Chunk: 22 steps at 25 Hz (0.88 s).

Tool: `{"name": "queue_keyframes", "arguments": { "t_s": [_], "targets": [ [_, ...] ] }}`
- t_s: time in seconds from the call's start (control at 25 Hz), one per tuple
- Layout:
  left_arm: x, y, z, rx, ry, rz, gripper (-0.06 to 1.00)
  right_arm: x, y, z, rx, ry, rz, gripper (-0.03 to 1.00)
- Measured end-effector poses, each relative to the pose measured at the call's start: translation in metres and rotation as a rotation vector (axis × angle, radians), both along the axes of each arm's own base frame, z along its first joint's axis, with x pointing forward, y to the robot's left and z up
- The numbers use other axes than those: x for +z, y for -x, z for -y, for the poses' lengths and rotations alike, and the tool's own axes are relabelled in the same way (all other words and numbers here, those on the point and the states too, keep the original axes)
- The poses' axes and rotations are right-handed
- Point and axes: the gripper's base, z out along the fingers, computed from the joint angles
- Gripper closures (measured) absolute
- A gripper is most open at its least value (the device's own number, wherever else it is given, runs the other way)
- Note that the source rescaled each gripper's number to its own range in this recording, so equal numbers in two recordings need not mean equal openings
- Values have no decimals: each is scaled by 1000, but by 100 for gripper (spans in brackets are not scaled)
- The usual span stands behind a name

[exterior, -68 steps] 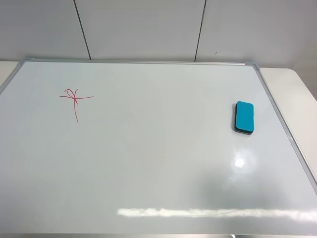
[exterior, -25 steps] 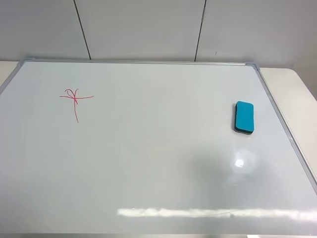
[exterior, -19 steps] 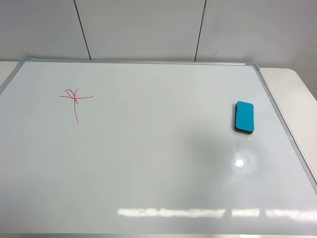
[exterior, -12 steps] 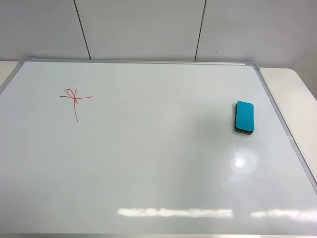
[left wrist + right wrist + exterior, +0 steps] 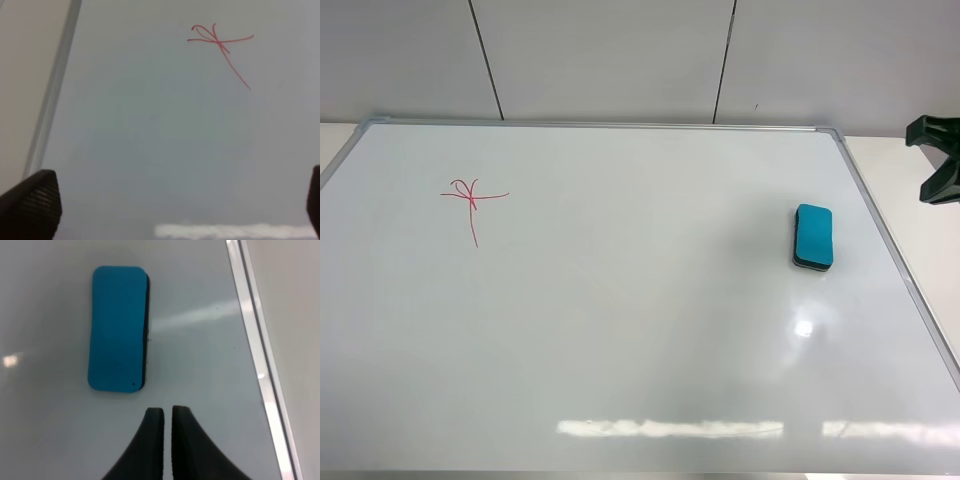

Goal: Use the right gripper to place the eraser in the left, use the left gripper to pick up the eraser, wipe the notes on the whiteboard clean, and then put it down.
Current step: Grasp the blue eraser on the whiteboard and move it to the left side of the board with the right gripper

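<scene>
The eraser lies flat on the whiteboard, felt side down, near the right-hand frame and with its long side running roughly along that frame. The notes sit far over on the left of the board, well apart from it, which is likely why the job is split between two arms.

The right gripper is still high up and well off to the right of the eraser, not touching it. Its fingers are pressed together with nothing between them (so it would have to open before it could straddle the block's narrow width).

The left gripper is spread wide and empty over the left part of the board, with the red scribble ahead of it. That looks like a waiting post, close to where the wiping will happen and ready to take the eraser
</scene>
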Motion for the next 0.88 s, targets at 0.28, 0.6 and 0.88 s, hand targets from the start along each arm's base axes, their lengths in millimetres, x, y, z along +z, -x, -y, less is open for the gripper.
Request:
{"name": "queue_keyframes", "arguments": {
  "t_s": [0.28,0.6,0.88],
  "targets": [
    [0,0,0,0,0,0,-6,-36,-31,-18,35,-49,-96,96],
    [0,0,0,0,0,0,-6,-61,-67,-40,124,-11,-193,96],
    [0,0,0,0,0,0,-6,-92,-96,-52,179,87,-273,96]
  ]
}}
